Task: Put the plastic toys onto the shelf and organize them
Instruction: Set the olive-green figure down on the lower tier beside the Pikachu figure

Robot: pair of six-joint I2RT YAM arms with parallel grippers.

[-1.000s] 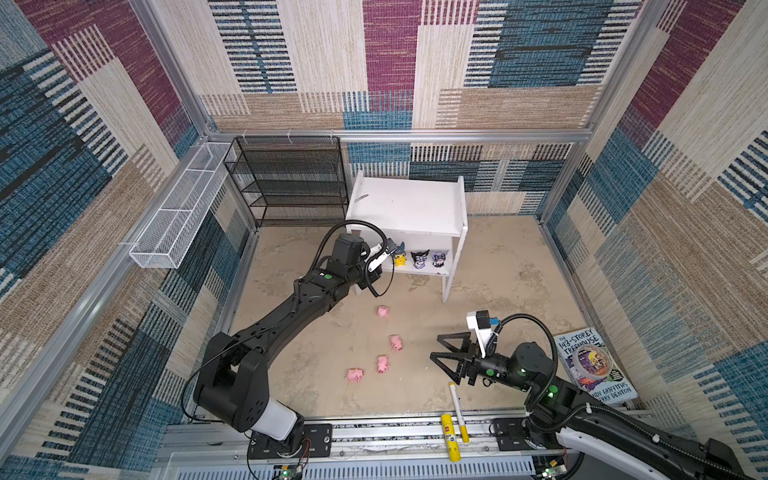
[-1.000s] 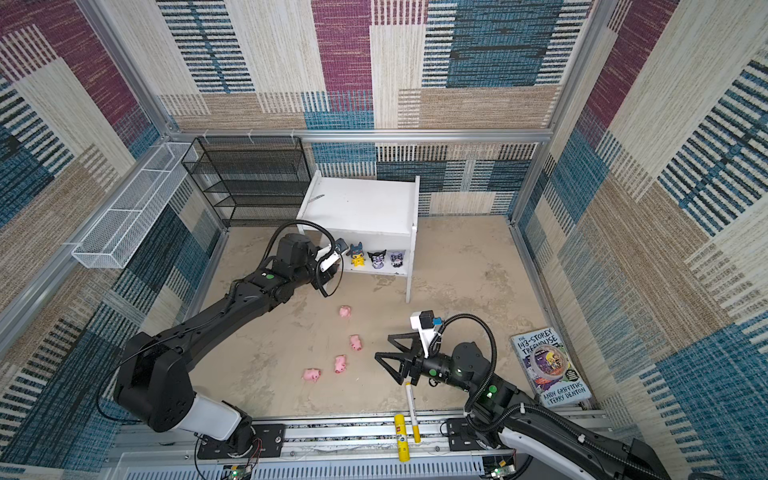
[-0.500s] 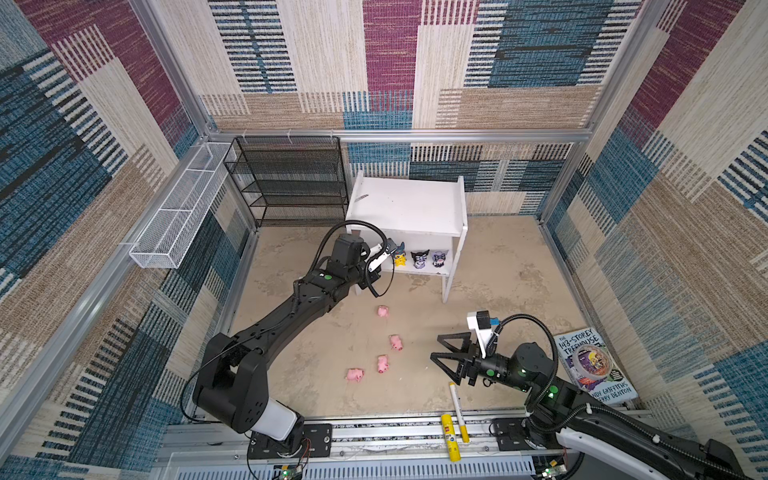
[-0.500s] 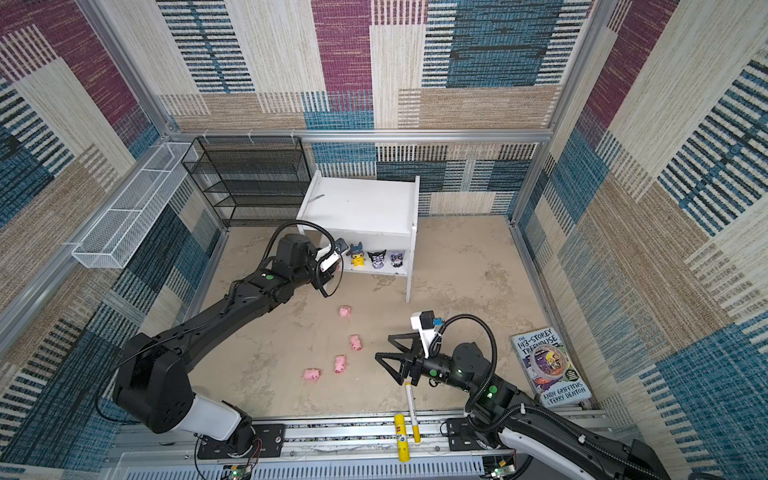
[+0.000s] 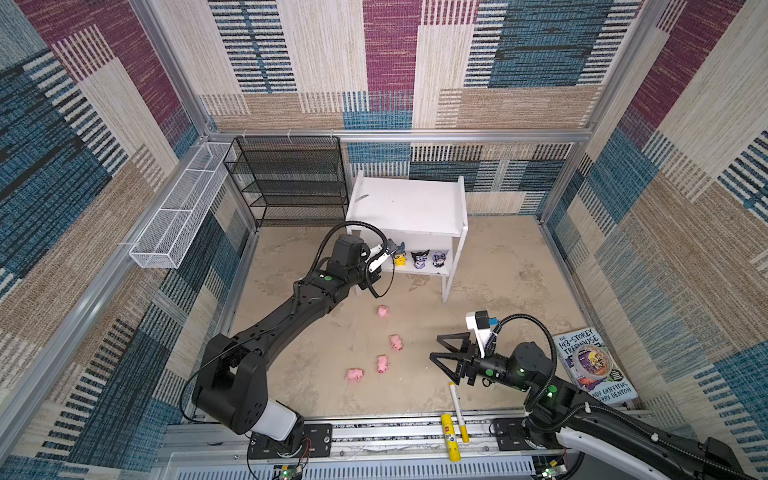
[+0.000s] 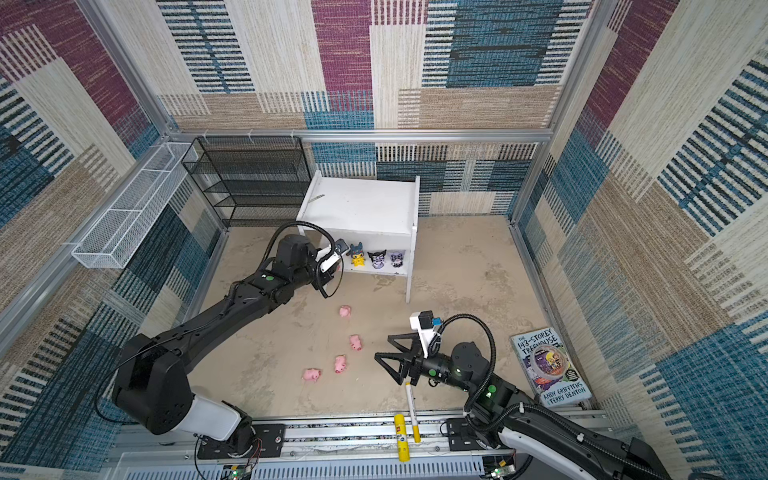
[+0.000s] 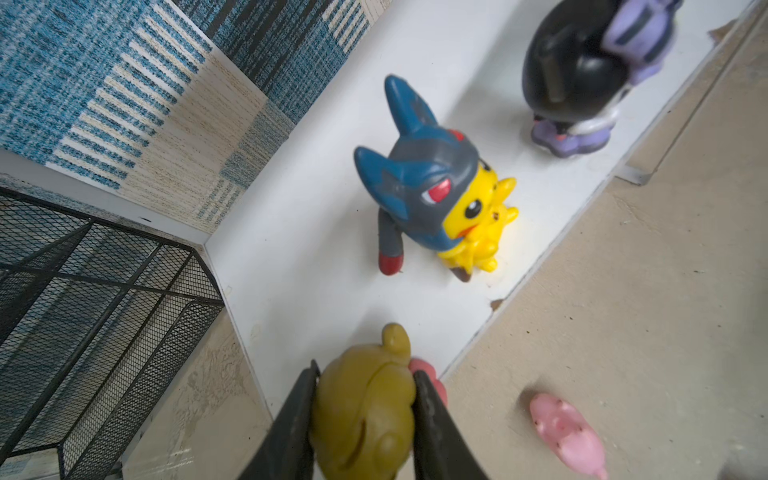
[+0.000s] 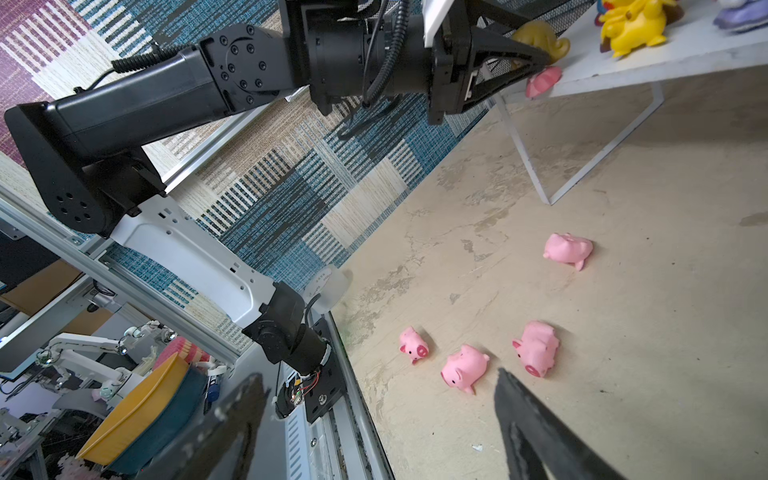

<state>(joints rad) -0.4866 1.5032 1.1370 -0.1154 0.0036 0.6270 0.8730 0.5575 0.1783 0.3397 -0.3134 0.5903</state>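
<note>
My left gripper [image 7: 365,374] is shut on the blond-haired pink doll [image 7: 365,415], at the left front corner of the white shelf's [image 5: 407,203] lower board [image 7: 316,208]. Whether the doll rests on the board I cannot tell. On that board stand the yellow figure with blue hood [image 7: 449,199] and two black-and-purple figures [image 5: 419,259] [image 5: 439,257]. Several pink pigs [image 5: 382,311] [image 5: 396,342] [image 5: 382,363] lie on the floor in front of the shelf. My right gripper [image 5: 435,348] hangs open and empty to the right of the pigs [image 8: 463,368].
A black mesh rack [image 5: 291,178] stands left of the shelf, with a white wire basket [image 5: 178,212] on the left wall. A yellow-capped marker [image 5: 457,409] and a yellow tube [image 5: 451,436] lie at the front rail. A book [image 5: 594,365] lies at the right.
</note>
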